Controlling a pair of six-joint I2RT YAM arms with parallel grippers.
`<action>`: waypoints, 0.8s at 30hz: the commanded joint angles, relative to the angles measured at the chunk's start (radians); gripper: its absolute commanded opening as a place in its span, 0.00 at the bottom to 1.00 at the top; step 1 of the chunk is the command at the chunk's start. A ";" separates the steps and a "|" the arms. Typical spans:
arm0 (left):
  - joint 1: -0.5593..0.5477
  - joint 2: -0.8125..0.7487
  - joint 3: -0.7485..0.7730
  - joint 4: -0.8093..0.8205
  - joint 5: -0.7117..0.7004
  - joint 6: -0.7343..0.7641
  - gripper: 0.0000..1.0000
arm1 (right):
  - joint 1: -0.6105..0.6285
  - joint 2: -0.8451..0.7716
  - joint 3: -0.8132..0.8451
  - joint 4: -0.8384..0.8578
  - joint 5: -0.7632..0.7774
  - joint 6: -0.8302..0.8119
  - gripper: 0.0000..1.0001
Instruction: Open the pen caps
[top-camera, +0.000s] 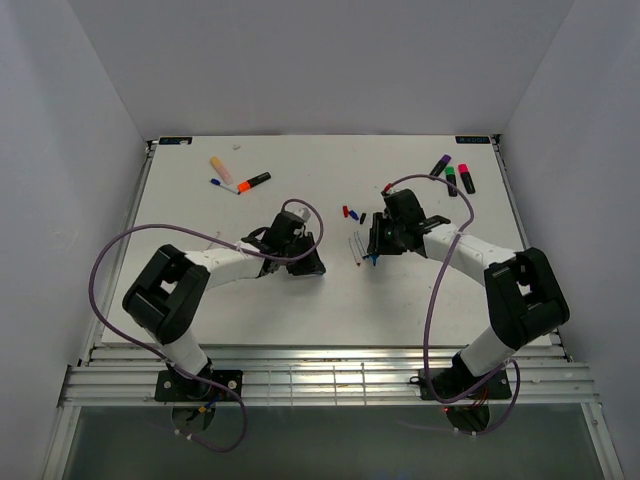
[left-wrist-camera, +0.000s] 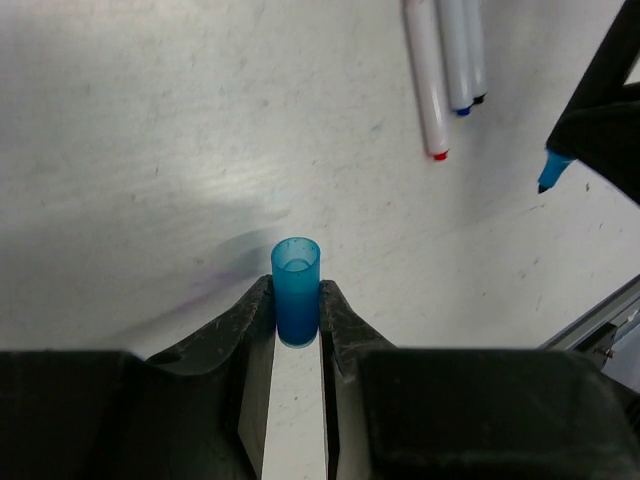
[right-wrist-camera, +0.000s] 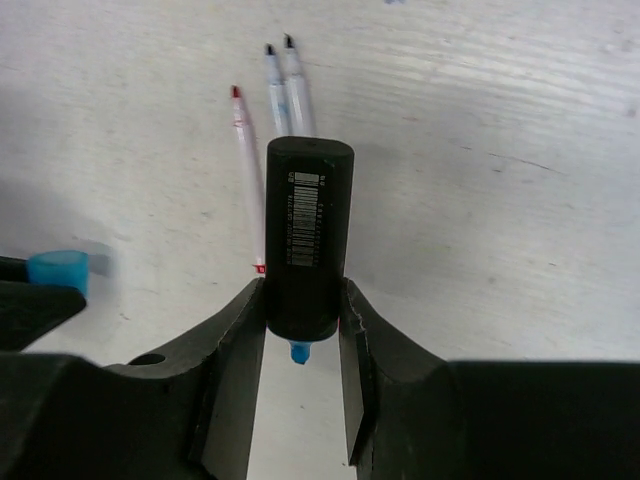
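Observation:
My left gripper is shut on a small translucent blue cap, held just above the table; in the top view it sits left of centre. My right gripper is shut on a chunky black highlighter with its blue tip bare and pointing down and to the front below the fingers. In the top view this gripper faces the left one across a short gap. The blue cap also shows in the right wrist view, apart from the highlighter.
Three thin uncapped pens lie side by side between the grippers. Small red and blue caps lie behind them. Purple, green and pink highlighters lie back right. An orange highlighter, a peach one and a thin pen lie back left.

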 joint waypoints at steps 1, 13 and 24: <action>0.003 0.027 0.115 -0.042 -0.044 0.053 0.00 | -0.036 0.029 0.057 -0.098 0.071 -0.070 0.08; 0.083 0.257 0.414 -0.105 -0.006 0.085 0.00 | -0.076 0.119 0.135 -0.146 0.045 -0.176 0.08; 0.162 0.427 0.581 -0.082 0.112 0.085 0.00 | -0.067 0.140 0.170 -0.134 0.045 -0.199 0.08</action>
